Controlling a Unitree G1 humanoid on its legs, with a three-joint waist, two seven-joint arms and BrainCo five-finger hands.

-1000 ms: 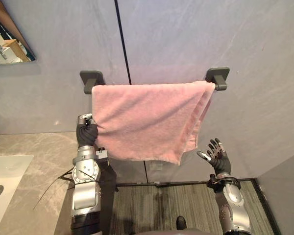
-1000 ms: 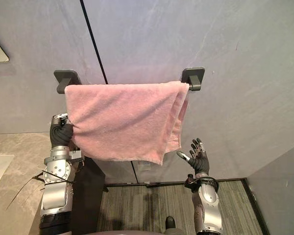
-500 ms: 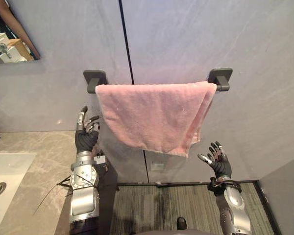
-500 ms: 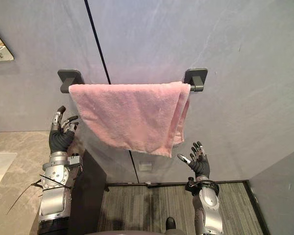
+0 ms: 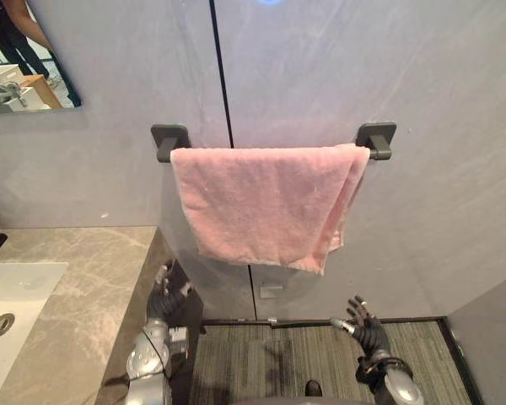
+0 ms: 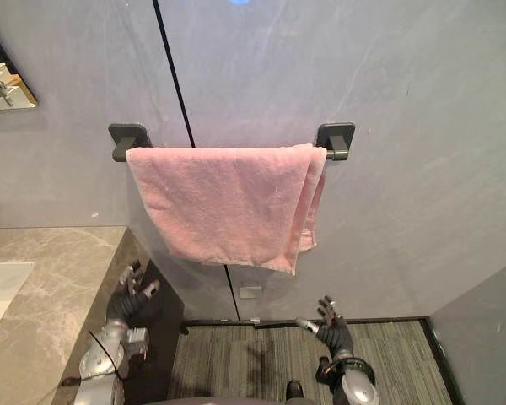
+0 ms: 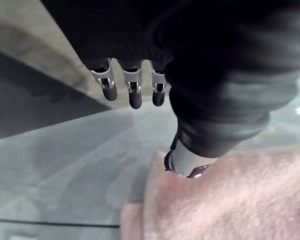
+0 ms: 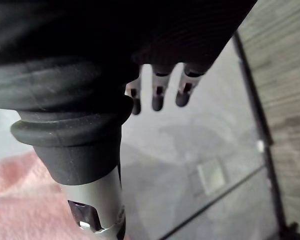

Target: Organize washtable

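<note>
One towel hung, both hands empty

One pink towel (image 5: 266, 202) is seen draped over the wall rail, which is carried by two dark brackets: the left bracket (image 5: 169, 139) and the right bracket (image 5: 377, 137). The towel is doubled over at its right end, and its lower edge slants down toward that side. The hanging step is judged done; at most a straightening of the edge is left.

The left hand (image 5: 165, 294) is held low beside the counter (image 5: 84, 278), well below the towel, with fingers (image 7: 135, 92) loosely spread and nothing pinched. The right hand (image 5: 365, 331) is held low over the floor, likewise spread and empty. Neither hand is touching the towel.

Count: one towel, two brackets, one counter, one sink (image 5: 13, 291), one mirror (image 5: 25, 59), two hands.

What is left on the counter cannot be judged, since most of it is cut off; the stretch in view is seen bare around the sink.
</note>
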